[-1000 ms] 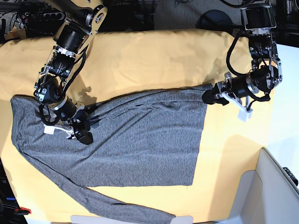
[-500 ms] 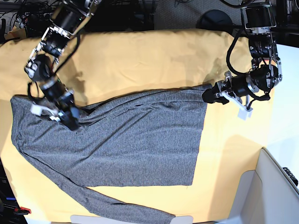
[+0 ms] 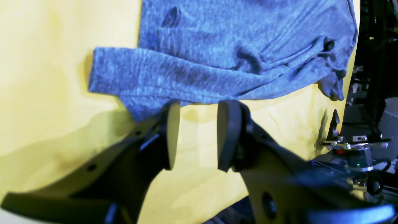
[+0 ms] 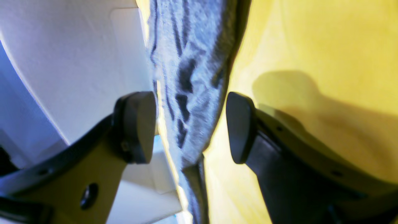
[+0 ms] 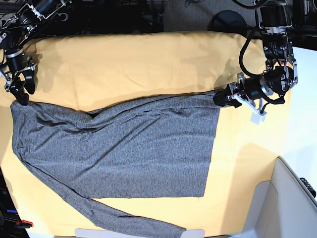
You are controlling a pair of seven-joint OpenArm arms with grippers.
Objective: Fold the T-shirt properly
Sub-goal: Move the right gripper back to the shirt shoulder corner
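Yellow-orange cloth (image 5: 148,59) covers work surface, spread wide, shallow wrinkles across upper area, shadows at left edge. White panel (image 5: 287,198) stands at lower right corner, beside cloth edge. Small white tab (image 5: 188,233) at bottom edge, partly cut off. Dark cables and equipment (image 5: 124,15) crowd background behind cloth; details too dim to identify.

The T-shirt (image 5: 133,148) before me is a heathered dark grey knit with long sleeves, thin and soft, plain without print. It lies spread flat, its straight hem edge facing my left side. One sleeve runs folded along its upper edge, the cuff ending at that same side, just by my left fingertips. The other sleeve trails out diagonally along the near edge. Shallow wrinkles gather across the shoulder area toward my right.
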